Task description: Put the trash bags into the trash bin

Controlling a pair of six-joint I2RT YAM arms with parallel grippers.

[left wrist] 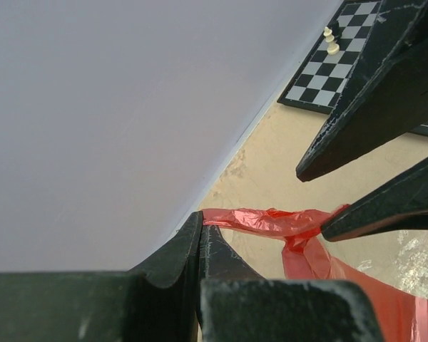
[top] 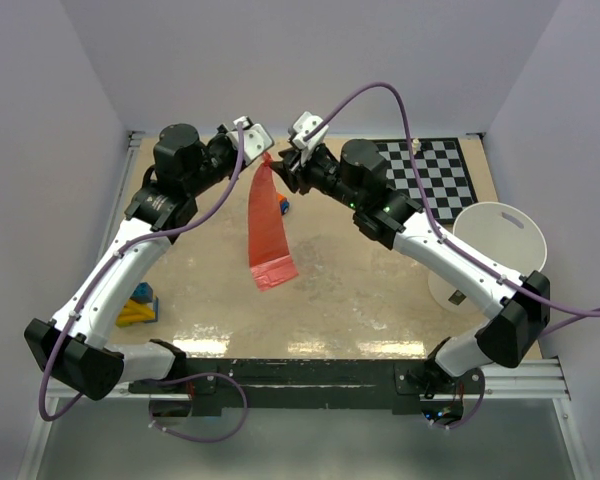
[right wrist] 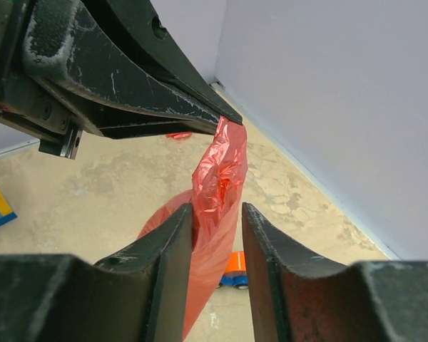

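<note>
Pinches the top corner of the trash bag point(top: 268, 235) with the left gripper point(top: 264, 152), pressed together on a twisted tail of film at upper centre of the top view. Straddles the same bunched neck with the right gripper point(right wrist: 217, 214), just beside the left. Shows film against only one finger and a middling gap there, so that pinch does not yet bite. Finds the trash bin point(top: 510, 240) well apart at the right edge of the top view, upright, mouth open, partly behind the right arm point(top: 450, 260).

Expect very light, limp, crinkly film: no stiffness, easy to crush, likely to slide out of smooth jaws unless gathered thick, likely to sway and cling. Take hold at the rope-like bunched neck, not on the flat sheet lower down. To open the mouth, spread the two grips along the top hem.

Hangs as a long narrow strip, long axis running down the top view from the grippers toward lower centre, leaning slightly right; probably near plumb in space. Points its wider, folded lower end toward the near table edge, away from the bin. Cannot tell whether that end touches the table point(top: 360, 300).
</note>
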